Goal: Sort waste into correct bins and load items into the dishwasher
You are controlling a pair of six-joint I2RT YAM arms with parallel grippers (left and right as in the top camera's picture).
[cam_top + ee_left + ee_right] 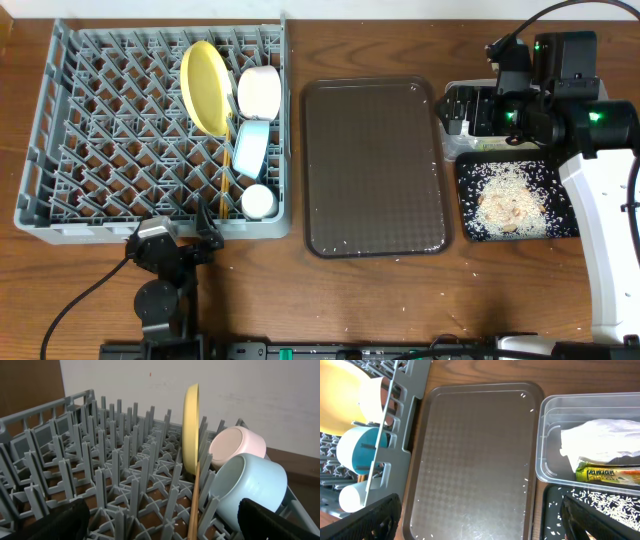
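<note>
The grey dish rack (100, 130) stands at the left and holds the upright yellow plate (205, 88), the white bowl (259, 92), the light-blue bowl (250, 148), the small pale cup (259, 202) and wooden chopsticks (226, 180). My left gripper (196, 238) is open and empty at the rack's near edge, facing the plate (190, 425) and blue bowl (250, 485). My right gripper (458, 112) is open and empty over the clear tub (545, 460), which holds the napkin (600, 440) and a wrapper (607, 474). The black tray (470, 225) holds rice and crumbs.
The flat brown serving tray (375, 170) lies between the rack and the bins, with a few rice grains on it. Stray grains lie on the wooden table near its front edge. The left arm's cable runs along the front left.
</note>
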